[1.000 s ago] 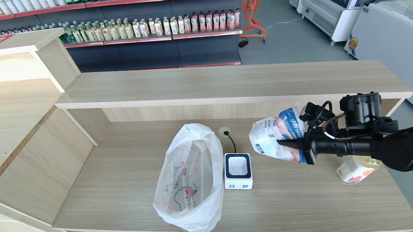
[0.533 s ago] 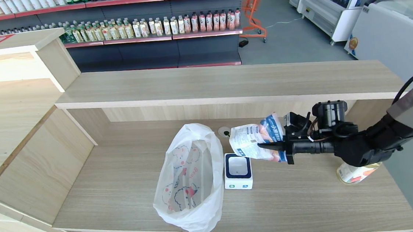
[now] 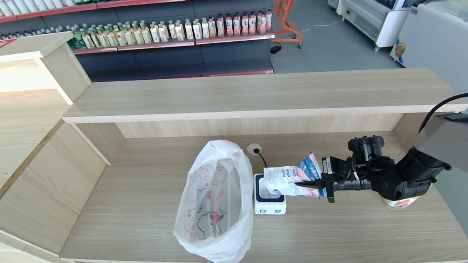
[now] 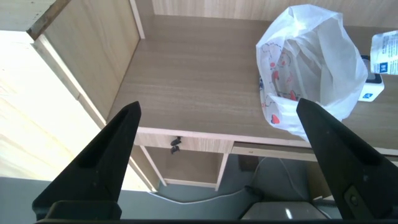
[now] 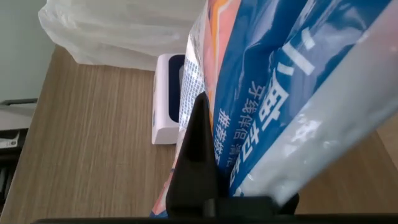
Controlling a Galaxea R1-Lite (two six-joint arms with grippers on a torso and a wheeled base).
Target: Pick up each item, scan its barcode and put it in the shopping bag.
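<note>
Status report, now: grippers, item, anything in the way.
Right gripper shut on dental floss pouch, pouch over scanner. Left gripper open, empty. Shopping bag open beside scanner, nothing between. Bottle on counter under right arm.

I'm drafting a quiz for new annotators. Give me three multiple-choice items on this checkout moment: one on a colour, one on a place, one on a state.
1. The shopping bag is mainly: A black; B white; C orange.
2. The packet is: A held over the scanner; B inside the shopping bag; C lying on the upper ledge.
3. The right end effector is: A open and empty; B resting on the counter; C shut on the packet.

Answers: 1 B, its plastic is white with a faint print. 2 A, in the head view the packet overlaps the scanner's top. 3 C, the packet hangs clamped in it.
</note>
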